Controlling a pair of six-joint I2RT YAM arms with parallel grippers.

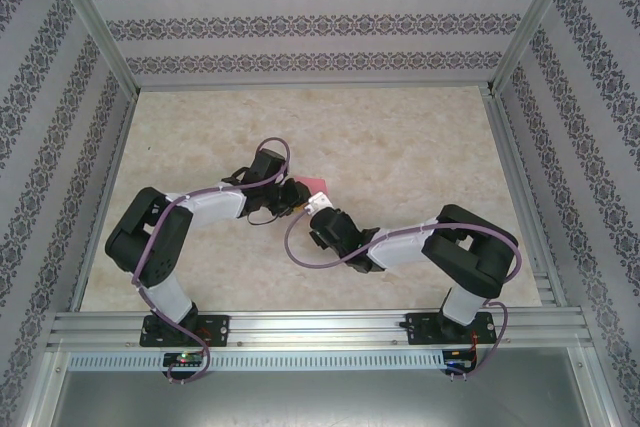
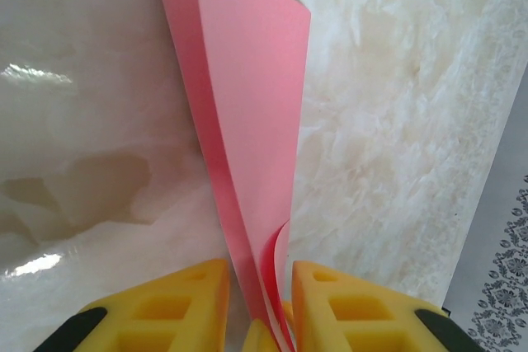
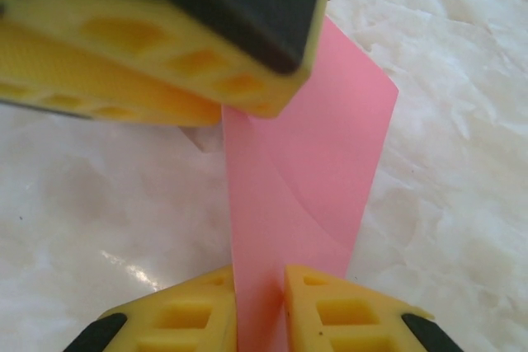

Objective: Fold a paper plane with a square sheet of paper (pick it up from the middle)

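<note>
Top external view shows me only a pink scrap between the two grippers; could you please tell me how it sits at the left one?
Observer: The folded pink-red paper sheet runs between the yellow fingers of the left gripper, its layers parted.
Operator: And on the other side?
Observer: The sheet passes between the fingers of the right gripper; a firm pinch I cannot confirm.
Operator: What shape is it?
Observer: Narrow at the left gripper, widening away from it.

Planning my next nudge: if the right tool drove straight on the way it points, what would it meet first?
Past the folded pink-red paper sheet sitting in the right tool, likely the yellow-and-black fingers of the left tool, crossing ahead toward the upper left; depth is unclear.
</note>
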